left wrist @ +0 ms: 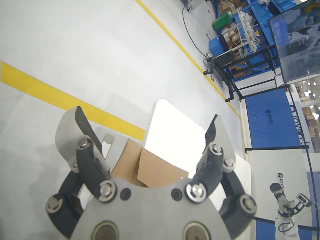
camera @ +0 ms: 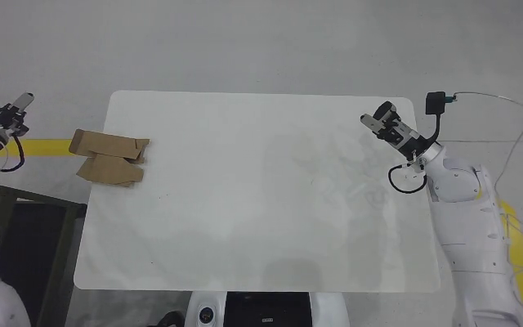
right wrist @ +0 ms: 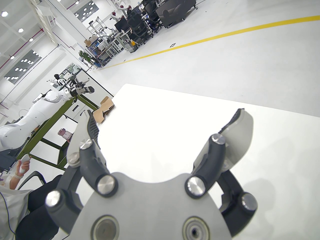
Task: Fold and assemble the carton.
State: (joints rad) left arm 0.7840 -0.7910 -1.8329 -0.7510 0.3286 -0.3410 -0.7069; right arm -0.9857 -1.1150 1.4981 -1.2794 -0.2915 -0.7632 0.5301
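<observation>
The flat brown carton (camera: 110, 157) lies at the middle left of the top view, straddling the left edge of the white surface (camera: 261, 204). Part of it rests on the surface and part juts out past the rim. Its long axis runs roughly left to right in that frame, across the edge rather than along it. Whether it is one blank or two overlapping sheets I cannot tell.

The left pincer (camera: 20, 106) sits at the far left of the top view, off the surface and over the floor (camera: 245, 41). The carton lies to its right and slightly lower in the frame, near but apart from it. Its fingers stand wide apart with nothing between them, and its wrist camera looks past them onto the carton's overhanging end.

The right pincer (camera: 377, 119) is at the upper right of the top view, over the surface near its right edge. Its fingers are also spread and empty, and it is well apart from the carton, with the whole width of the surface between them.

The left arm is clearly the nearer. A first grasp would probably be its job, approaching the overhanging end along the carton's long axis.
</observation>
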